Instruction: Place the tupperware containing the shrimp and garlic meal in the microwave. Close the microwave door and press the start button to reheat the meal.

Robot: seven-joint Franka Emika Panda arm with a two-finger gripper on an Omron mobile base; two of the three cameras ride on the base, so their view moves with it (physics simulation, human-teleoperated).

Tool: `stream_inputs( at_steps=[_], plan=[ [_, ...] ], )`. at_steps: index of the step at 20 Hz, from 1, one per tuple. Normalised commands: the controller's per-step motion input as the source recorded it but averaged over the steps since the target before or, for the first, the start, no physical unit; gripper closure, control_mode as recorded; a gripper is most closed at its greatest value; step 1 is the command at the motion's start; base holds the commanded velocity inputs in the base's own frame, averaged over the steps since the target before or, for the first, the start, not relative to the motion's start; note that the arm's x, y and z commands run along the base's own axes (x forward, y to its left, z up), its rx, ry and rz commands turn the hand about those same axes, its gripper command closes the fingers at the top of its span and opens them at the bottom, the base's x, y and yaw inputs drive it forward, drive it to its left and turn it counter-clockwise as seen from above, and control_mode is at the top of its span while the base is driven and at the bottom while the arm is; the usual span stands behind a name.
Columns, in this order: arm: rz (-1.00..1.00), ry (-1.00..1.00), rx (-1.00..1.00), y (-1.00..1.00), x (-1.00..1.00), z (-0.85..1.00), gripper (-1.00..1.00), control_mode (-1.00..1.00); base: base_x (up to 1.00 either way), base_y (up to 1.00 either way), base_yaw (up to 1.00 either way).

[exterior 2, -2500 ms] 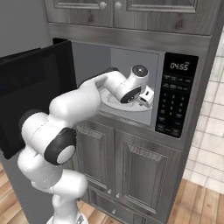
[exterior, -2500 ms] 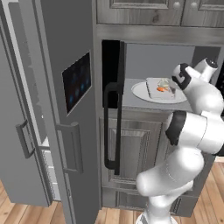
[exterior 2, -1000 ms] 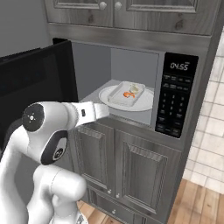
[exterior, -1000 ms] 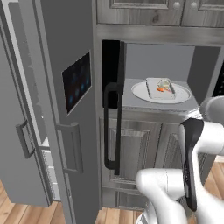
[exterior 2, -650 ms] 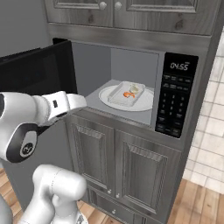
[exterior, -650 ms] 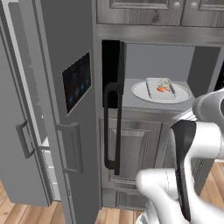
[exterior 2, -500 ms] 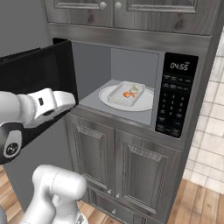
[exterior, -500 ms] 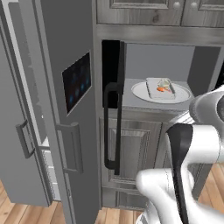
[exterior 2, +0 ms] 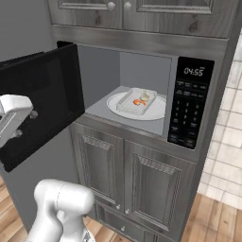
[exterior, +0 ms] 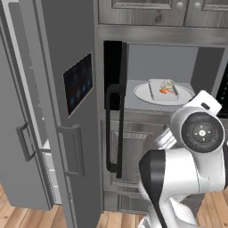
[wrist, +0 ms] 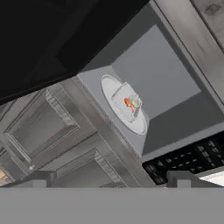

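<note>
The microwave (exterior 2: 142, 71) stands open. The clear tupperware (exterior 2: 137, 101) sits on its white turntable plate (exterior 2: 116, 101), holding the orange shrimp (exterior 2: 138, 101) and a pale garlic lump (exterior 2: 145, 97). The left base view shows the tupperware (exterior: 163, 89) too. The black microwave door (exterior 2: 45, 94) is swung out to the left; its long bar handle (exterior: 112, 129) shows edge-on. My gripper (wrist: 109, 179) is open and holds nothing. It is out in front of the door, looking back at the tupperware (wrist: 127, 103) in the cavity. My white hand (exterior 2: 13, 118) is still short of the door's outer edge.
The keypad with a lit clock (exterior 2: 191, 104) is right of the cavity. Grey cabinet doors (exterior 2: 142, 189) lie below, more cabinets above. A tall grey fridge with a dark touch panel (exterior: 78, 84) stands left of the microwave, close to the open door.
My arm has drawn back out of the cavity and swung left, toward the open door. The tupperware stays on the turntable. The jaws remain open.
</note>
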Motion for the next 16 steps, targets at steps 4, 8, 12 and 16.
stream_inputs(
  at_steps=[4,8,12,16],
  plan=[
    [0.0,-0.02,-0.28,0.83,-0.44,-0.11,-1.0,-1.0,0.0,0.0,0.0],
    [0.0,-0.04,-0.28,0.86,-0.39,-0.01,-1.0,-1.0,0.0,0.0,0.0],
    [0.0,-0.02,-0.24,0.86,-0.14,0.0,-1.0,-1.0,0.0,0.0,0.0],
    [0.0,0.0,-0.23,0.87,0.0,0.0,-1.0,-1.0,0.0,0.0,0.0]
  ],
)
